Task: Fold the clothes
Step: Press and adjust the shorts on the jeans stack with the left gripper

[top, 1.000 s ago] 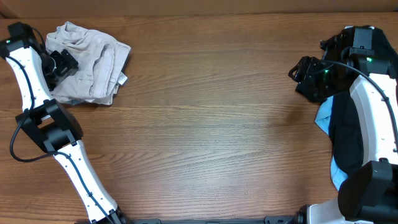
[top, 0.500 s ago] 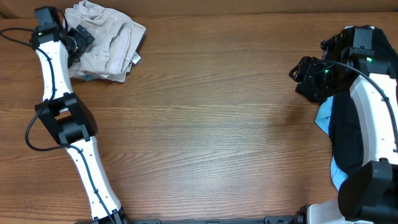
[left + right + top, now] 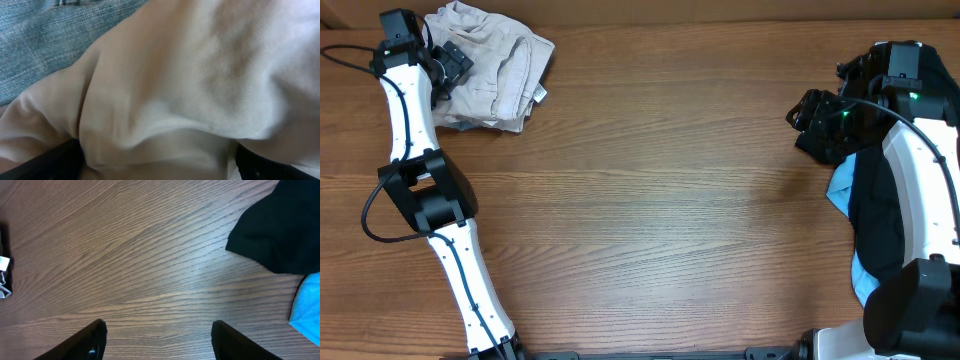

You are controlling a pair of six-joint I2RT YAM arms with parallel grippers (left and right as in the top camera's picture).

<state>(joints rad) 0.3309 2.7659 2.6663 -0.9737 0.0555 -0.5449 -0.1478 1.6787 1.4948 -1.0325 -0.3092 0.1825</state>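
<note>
The beige shorts (image 3: 495, 65) lie crumpled at the table's far left, with a small white tag (image 3: 538, 95) on their right edge. My left gripper (image 3: 448, 62) is pressed into their left side. In the left wrist view the beige cloth (image 3: 190, 90) fills the frame, and the two dark fingers of the left gripper (image 3: 155, 157) stand far apart with cloth bulging between them. A black garment (image 3: 875, 200) and a light-blue one (image 3: 842, 190) lie at the right edge under my right arm. My right gripper (image 3: 802, 118) is open and empty over bare wood (image 3: 157, 330).
Blue denim-like cloth (image 3: 45, 35) lies under the shorts. The black garment (image 3: 280, 235) and the light-blue one (image 3: 307, 305) show to the right of the right gripper's fingers. The wooden table (image 3: 660, 200) stretches between the two piles.
Over the second, my left gripper and the shorts shifted up and to the right toward the far edge. They have been almost still for the last half second. The right arm has not moved.
</note>
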